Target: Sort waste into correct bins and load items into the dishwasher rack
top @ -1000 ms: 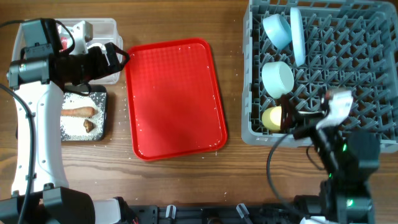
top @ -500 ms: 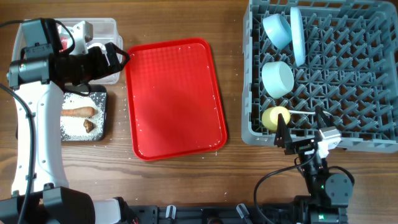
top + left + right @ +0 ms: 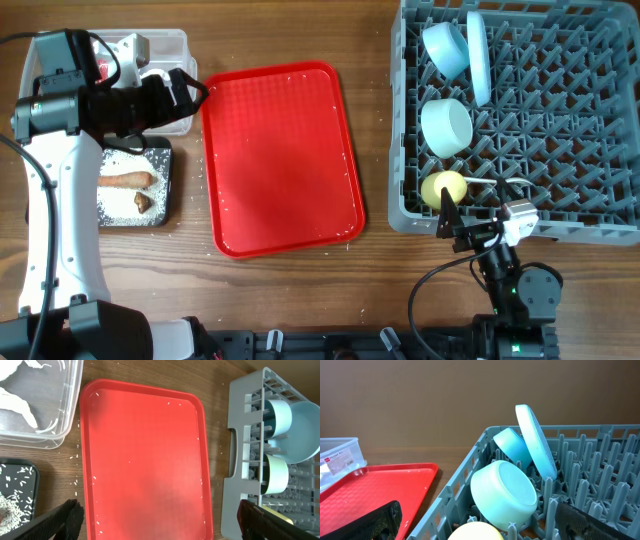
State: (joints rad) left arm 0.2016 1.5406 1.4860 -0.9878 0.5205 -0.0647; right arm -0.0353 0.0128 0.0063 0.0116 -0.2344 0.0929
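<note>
Wooden table (image 3: 380, 270) carries one grey pegged rack (image 3: 590, 110) holding one light blue bowl (image 3: 445, 48), one pale green bowl (image 3: 446, 125), one round plate (image 3: 478, 55) on edge and one yellow cup (image 3: 443, 188). Right gripper (image 3: 455, 222), jaws wide and empty, sits just beside the cup; left gripper (image 3: 190, 90), spread empty, hangs at the clear tub (image 3: 168, 42) edge.

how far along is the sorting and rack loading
Done: plate, blue bowl, green bowl, yellow cup and spoon in the rack; wrapper and paper in the clear tub; carrot stick, lump and rice in the black tray. In hand: nothing; left gripper and right gripper open. Left: stray grains on the red tray.
</note>
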